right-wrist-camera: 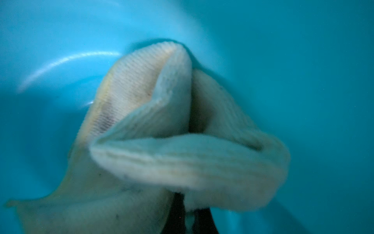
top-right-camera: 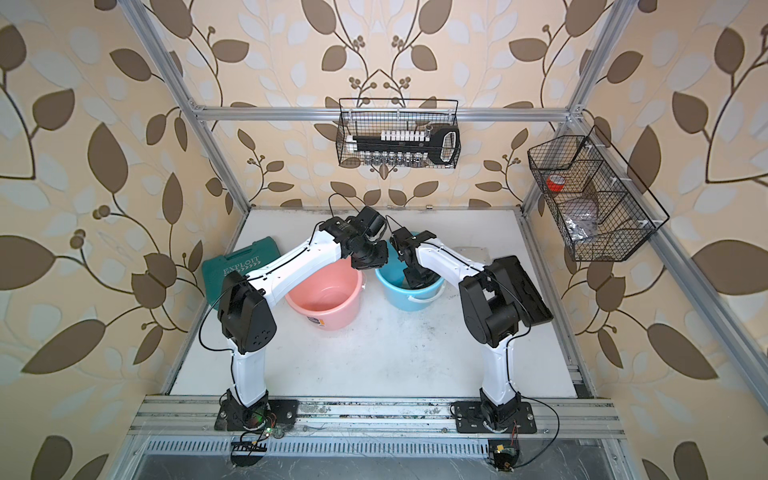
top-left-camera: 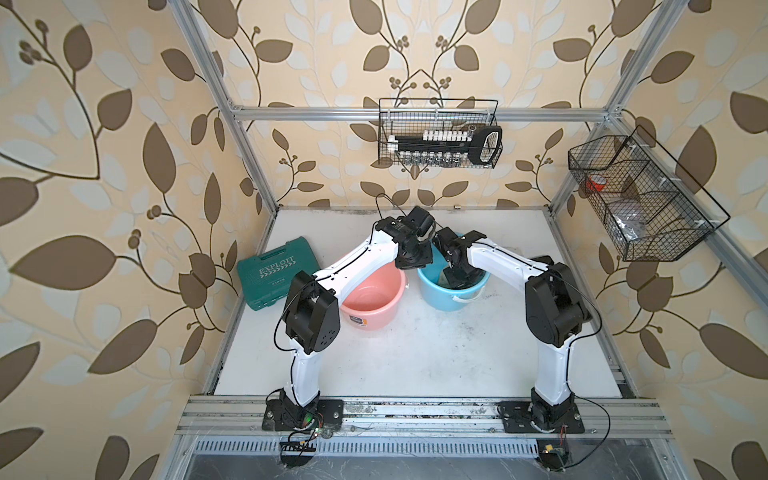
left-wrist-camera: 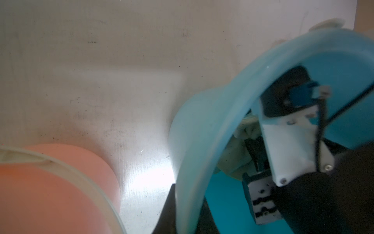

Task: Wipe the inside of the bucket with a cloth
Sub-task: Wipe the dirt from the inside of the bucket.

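Wiping stage: under way, by my reading; the cloth point(right-wrist-camera: 182, 158) is already down inside the blue bucket point(top-left-camera: 440, 297) and against its inner surface; how much of the wall and floor has been covered cannot be told; I judge the rest of the sweep and lifting the cloth out are left.
Neighbour: the pink bucket point(top-left-camera: 374, 316) stands just beside the blue one, at its 9 o'clock; nothing shows in it and neither arm touches it.
Rim hold: the left gripper point(left-wrist-camera: 187, 208) is closed on the blue bucket's rim at about 10 o'clock in both top views; one finger outside the wall, one inside — steadying it, I take it.
Bucket pose: upright on the table point(top-left-camera: 415, 353); its white handle point(top-left-camera: 467, 297) folded down near 5 o'clock.
Cloth and fingers: the right gripper point(right-wrist-camera: 189, 218) reaches down through the mouth, its arm coming over the 2 o'clock side; its fingers point(right-wrist-camera: 176, 212) are clamped on one edge of the cloth; the bulk bulges out beyond the tips in thick folds — the farthest folds look pressed to the blue plastic.
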You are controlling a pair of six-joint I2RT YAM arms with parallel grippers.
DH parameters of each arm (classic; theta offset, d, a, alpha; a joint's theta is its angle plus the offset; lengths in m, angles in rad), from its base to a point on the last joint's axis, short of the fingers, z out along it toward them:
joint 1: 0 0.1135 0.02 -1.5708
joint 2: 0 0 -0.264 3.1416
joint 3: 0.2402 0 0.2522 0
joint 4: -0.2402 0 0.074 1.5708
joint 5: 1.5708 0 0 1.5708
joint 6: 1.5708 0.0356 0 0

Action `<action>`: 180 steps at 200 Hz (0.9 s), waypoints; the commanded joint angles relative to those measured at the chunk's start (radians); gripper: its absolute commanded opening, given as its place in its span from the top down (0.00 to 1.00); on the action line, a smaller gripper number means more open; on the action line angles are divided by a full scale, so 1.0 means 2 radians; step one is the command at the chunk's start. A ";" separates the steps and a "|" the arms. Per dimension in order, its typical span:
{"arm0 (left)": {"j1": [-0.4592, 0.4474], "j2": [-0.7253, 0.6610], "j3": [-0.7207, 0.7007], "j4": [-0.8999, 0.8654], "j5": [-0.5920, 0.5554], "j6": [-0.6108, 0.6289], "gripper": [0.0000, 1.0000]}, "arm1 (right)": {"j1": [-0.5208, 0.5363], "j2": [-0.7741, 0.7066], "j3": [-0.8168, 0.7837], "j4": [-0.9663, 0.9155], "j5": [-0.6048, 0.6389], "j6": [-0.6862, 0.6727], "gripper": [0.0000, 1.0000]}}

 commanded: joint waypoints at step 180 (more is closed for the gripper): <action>-0.011 -0.023 -0.032 -0.020 0.007 0.029 1.00 | -0.014 0.013 0.016 0.175 -0.416 0.107 1.00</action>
